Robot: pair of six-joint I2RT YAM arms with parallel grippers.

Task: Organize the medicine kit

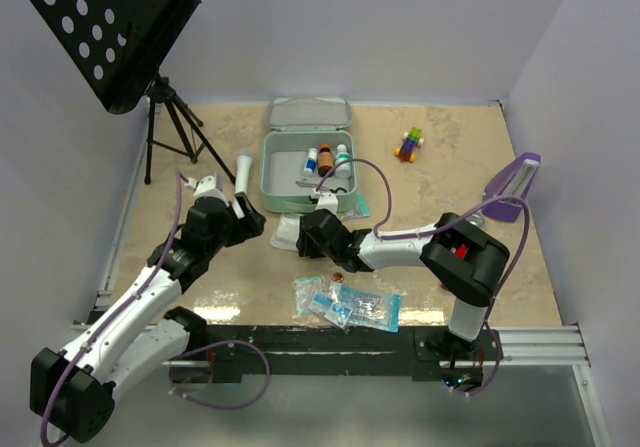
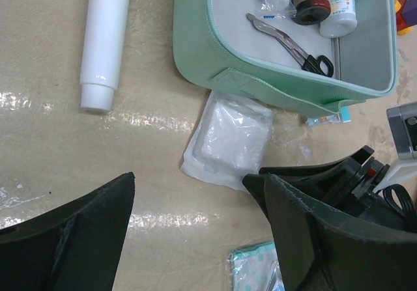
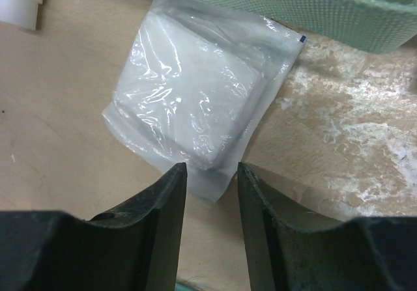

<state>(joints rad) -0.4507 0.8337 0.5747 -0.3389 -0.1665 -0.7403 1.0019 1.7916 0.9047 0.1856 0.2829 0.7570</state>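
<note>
The mint-green medicine kit (image 1: 272, 172) lies open at the table's middle back, lid (image 1: 308, 114) flat behind it. Inside are scissors (image 2: 293, 43) and three small bottles (image 1: 326, 157). A white gauze packet (image 1: 286, 230) lies on the table just in front of the kit; it also shows in the left wrist view (image 2: 229, 138) and the right wrist view (image 3: 195, 89). My right gripper (image 3: 210, 174) is narrowly open, with the packet's near corner between its fingertips; it is low over the table (image 1: 305, 235). My left gripper (image 2: 195, 193) is wide open and empty, left of the packet (image 1: 247, 217).
A white tube (image 1: 243, 164) lies left of the kit. Blue-and-clear packets (image 1: 350, 305) lie near the front edge. A purple wedge (image 1: 512, 187) stands at the right, a small colourful toy (image 1: 408, 144) at the back right. A black music stand (image 1: 110, 27) on a tripod fills the back left.
</note>
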